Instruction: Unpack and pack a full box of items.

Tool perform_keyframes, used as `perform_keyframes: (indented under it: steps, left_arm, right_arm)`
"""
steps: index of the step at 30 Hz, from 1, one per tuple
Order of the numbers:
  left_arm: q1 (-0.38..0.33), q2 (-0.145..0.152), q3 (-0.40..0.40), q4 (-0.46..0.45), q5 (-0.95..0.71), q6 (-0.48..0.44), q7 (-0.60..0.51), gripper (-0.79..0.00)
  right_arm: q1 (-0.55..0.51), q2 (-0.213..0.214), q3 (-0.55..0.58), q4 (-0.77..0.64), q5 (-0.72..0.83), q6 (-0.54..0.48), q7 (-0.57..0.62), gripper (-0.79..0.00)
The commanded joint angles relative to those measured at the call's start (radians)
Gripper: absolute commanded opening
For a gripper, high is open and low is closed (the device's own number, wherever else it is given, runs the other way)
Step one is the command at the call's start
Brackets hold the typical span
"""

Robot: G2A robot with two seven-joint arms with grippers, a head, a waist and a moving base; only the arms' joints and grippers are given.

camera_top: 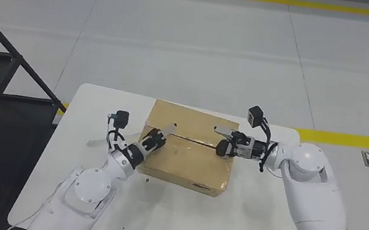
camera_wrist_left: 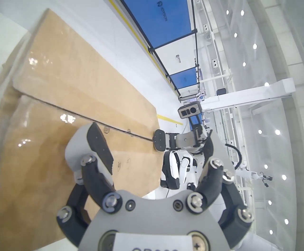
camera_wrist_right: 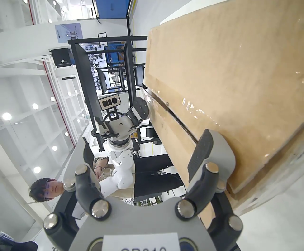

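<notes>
**A:** Top view: the box [camera_top: 185, 159] sits shut on the table [camera_top: 255, 219]. The left gripper [camera_top: 155, 139] and right gripper [camera_top: 221, 140] are at opposite ends of its seam [camera_top: 195, 142], both with fingers apart and holding nothing.

**B:** Left wrist view agrees, seam closed all along. Right wrist view, same deal. So unpacking looks not yet begun: open it, items out, then everything back in.

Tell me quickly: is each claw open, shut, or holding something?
Left claw: open, holding nothing, over the box top.
Right claw: open, holding nothing, over the box top.
</notes>
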Motion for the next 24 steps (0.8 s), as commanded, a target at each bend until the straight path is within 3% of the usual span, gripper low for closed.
perform_keyframes:
  steps: [1, 6, 14, 24]
  left_arm:
    - [0.021, 0.003, -0.027, -0.033, -0.004, -0.007, 0.015, 0.0]
    - [0.1, 0.012, -0.109, -0.125, -0.008, -0.026, 0.062, 0.0]
    - [0.292, 0.02, -0.247, -0.261, -0.031, -0.066, 0.194, 0.0]
    - [0.3, 0.02, -0.25, -0.266, -0.034, -0.065, 0.199, 0.0]
  right_arm:
    - [-0.005, 0.001, -0.005, 0.002, 0.0, -0.001, -0.02, 0.0]
    - [-0.012, 0.002, -0.02, 0.006, 0.002, 0.001, -0.062, 0.0]
    - [-0.015, 0.004, -0.029, 0.008, 0.02, -0.016, -0.086, 0.0]
    - [-0.015, 0.004, -0.029, 0.008, 0.02, -0.016, -0.086, 0.0]
